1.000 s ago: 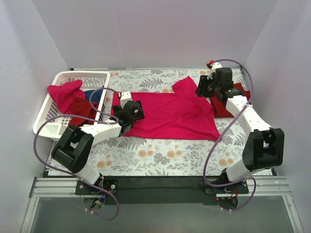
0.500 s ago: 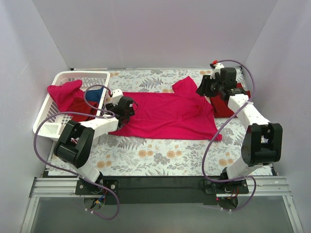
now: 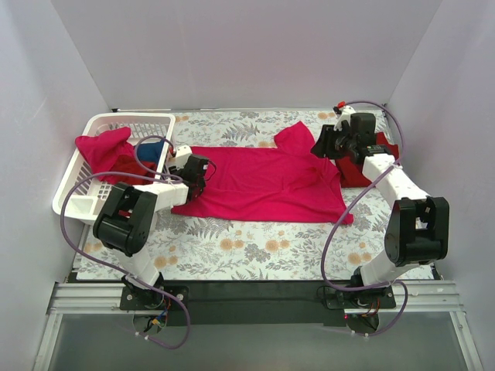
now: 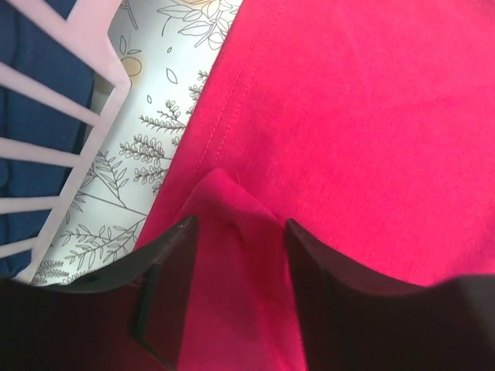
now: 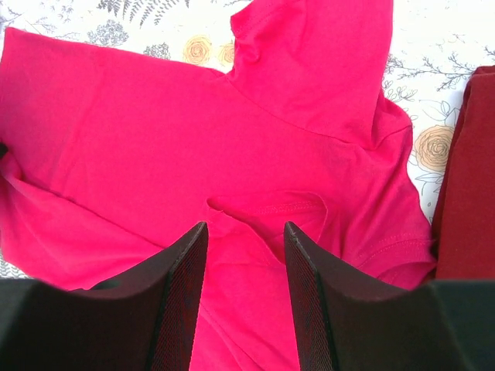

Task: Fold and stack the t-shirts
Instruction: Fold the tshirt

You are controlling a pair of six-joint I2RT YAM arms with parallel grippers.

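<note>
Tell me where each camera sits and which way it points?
Top: above and behind, looking down on the table; left arm and right arm show.
Left wrist: on the left arm, looking down at the pink shirt hem beside the basket; its jaws show.
Right wrist: looking down at the shirt's collar; its jaws show.
All three share the pink shirt.

Cloth: bright pink-red cloth t-shirt [image 3: 263, 182], soft matt knit, hem stitched; dark maroon-red cloth shirt [image 5: 468, 193], matt. Plastic: white lattice basket [image 3: 135, 117], smooth, slightly glossy. Floral-printed table cover [image 3: 247, 243] is flat and matt.
</note>
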